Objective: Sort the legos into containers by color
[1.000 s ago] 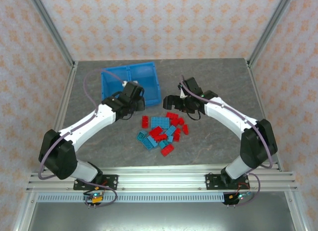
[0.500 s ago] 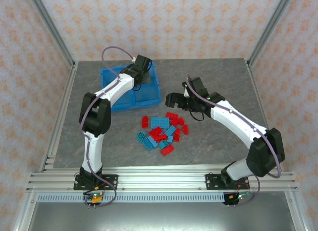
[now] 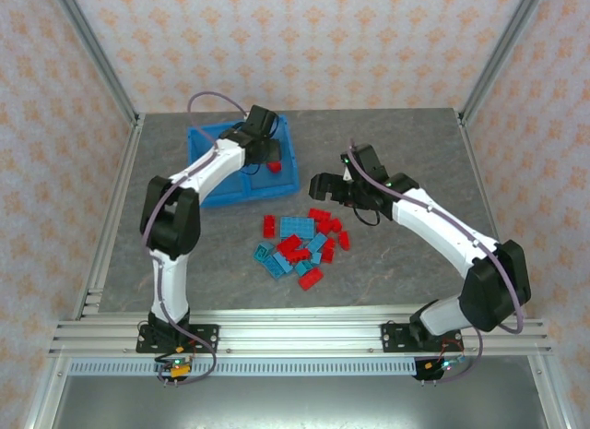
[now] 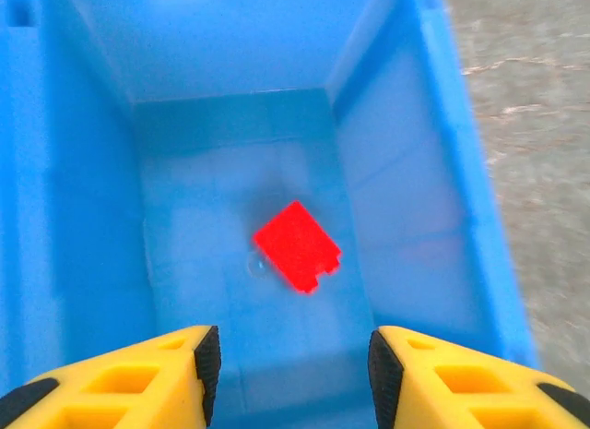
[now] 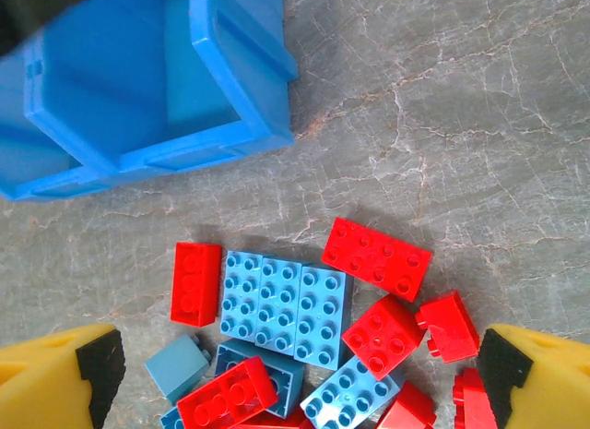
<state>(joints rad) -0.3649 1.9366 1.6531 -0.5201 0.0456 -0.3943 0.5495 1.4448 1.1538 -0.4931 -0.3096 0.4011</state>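
Red brick [image 4: 295, 247] sits in bin [image 4: 433, 171] under open left jaws; right jaws open too. Best lift left straight up.

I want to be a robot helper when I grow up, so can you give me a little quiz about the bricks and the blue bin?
1. True or false: the left gripper is shut.
2. What colour is the brick lying in the bin below it? A red, B teal, C yellow.
3. Fill in: the right gripper hovers open above a pile of ___ on the table.
Key: 1 false, it is open and empty; 2 A; 3 legos.
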